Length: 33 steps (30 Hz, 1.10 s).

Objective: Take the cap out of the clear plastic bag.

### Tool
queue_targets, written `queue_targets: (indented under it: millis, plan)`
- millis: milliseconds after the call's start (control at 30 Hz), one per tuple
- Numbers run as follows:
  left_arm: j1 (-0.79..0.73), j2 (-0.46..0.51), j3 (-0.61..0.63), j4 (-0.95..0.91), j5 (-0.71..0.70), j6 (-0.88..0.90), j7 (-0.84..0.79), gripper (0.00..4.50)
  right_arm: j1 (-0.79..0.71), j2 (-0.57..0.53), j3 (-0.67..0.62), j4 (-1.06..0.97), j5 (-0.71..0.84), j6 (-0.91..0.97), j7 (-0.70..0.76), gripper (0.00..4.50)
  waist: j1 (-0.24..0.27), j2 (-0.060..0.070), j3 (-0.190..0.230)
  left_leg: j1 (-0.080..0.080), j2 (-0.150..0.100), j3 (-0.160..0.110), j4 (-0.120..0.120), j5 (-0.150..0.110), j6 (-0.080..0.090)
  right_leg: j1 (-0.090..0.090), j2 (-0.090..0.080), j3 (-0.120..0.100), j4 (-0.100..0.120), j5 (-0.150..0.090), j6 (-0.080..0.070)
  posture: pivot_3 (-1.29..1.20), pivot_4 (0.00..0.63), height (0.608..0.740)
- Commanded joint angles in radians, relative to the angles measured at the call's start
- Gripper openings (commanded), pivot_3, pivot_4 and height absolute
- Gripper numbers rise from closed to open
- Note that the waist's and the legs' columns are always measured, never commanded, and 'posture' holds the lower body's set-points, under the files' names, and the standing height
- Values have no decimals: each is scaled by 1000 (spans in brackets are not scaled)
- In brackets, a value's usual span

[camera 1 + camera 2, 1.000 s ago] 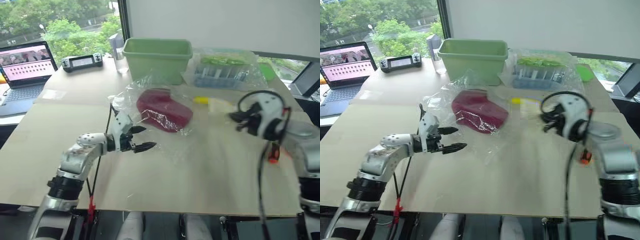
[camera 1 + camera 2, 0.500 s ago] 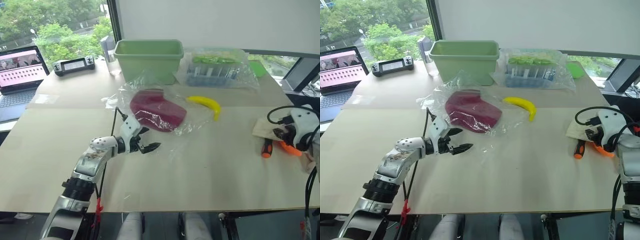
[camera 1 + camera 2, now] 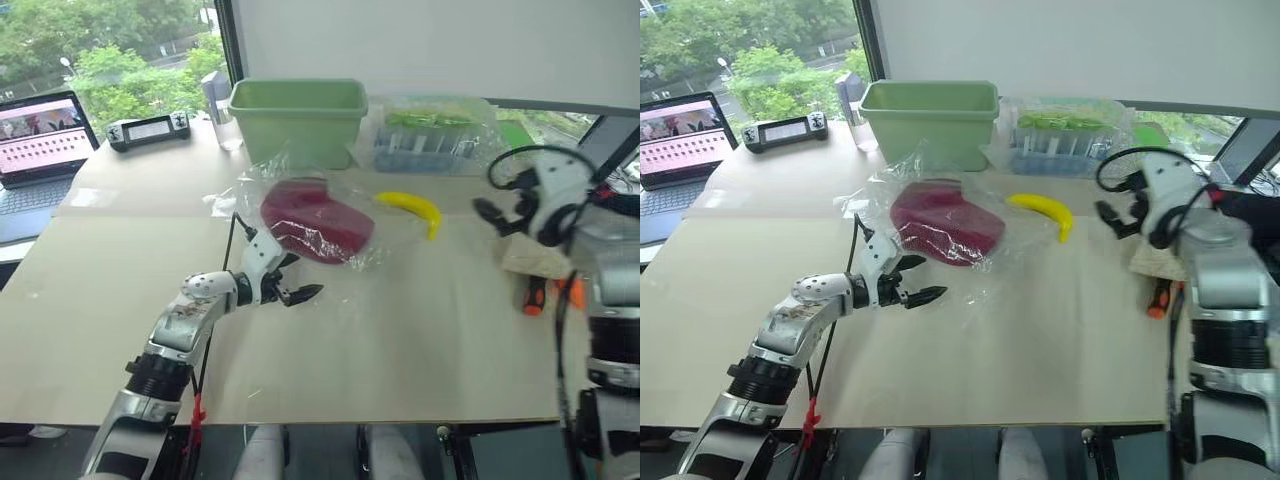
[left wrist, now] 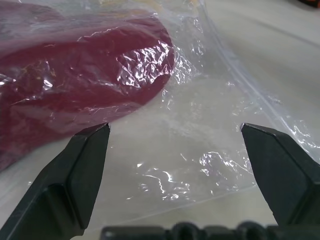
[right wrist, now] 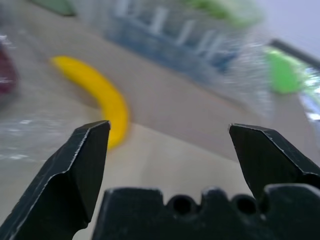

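Cap (image 3: 315, 220): soft, light fabric, sealed inside thin, slippery, crinkly bag (image 3: 395, 240). Best hold: loose bag edge. Left gripper (image 3: 297, 293) and right gripper (image 3: 1118, 218): fingers spread, empty.

The laptop (image 3: 40, 140) is cut off at the edge (screen contents unreadable).

An office: laptop (image 3: 45, 135) on a table (image 3: 420, 330) by windows (image 3: 110, 45)
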Motion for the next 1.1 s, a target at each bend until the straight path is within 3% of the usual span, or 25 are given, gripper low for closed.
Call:
queue_targets:
  millis: [33, 233, 400, 700, 1100]
  plan:
    - [-15, -18, 41, -17, -4, -35, 33, 4500, -137, 51, -4, 263, -47, -216, -75, 4475, 1, 0, 0, 0, 0, 0, 0, 0, 0, 0, 0, 0, 0, 0, 0, 0, 150, 740]
    - [12, -17, 100, -34, -18, -63, 62, 4500, -335, 98, -15, 717, -78, -482, -139, 4475, -6, 0, 0, 1, 0, 1, -3, 0, 0, -1, 0, 2, -1, 1, 0, 0, 150, 740]
    - [50, -16, 118, -27, -8, -98, 68, 4500, -418, 113, -12, 923, -91, -586, -135, 4475, -13, 0, 0, 1, 0, 2, -4, 0, 0, -1, 0, 3, -2, 1, 0, 0, 150, 740]
    - [96, 10, 131, -61, -30, -112, 26, 4500, -454, 162, -25, 995, -71, -621, -44, 4475, -34, 1, 0, 4, 0, 5, -3, 0, 0, 0, 1, 7, 1, 1, 0, 0, 150, 740]
    - [87, 31, 186, -158, -121, -81, -14, 4500, -424, 220, -26, 1058, -107, -628, -75, 4475, -34, 1, 0, 8, 1, 10, -4, 0, 0, 0, 1, 13, 1, 2, 1, 0, 150, 740]
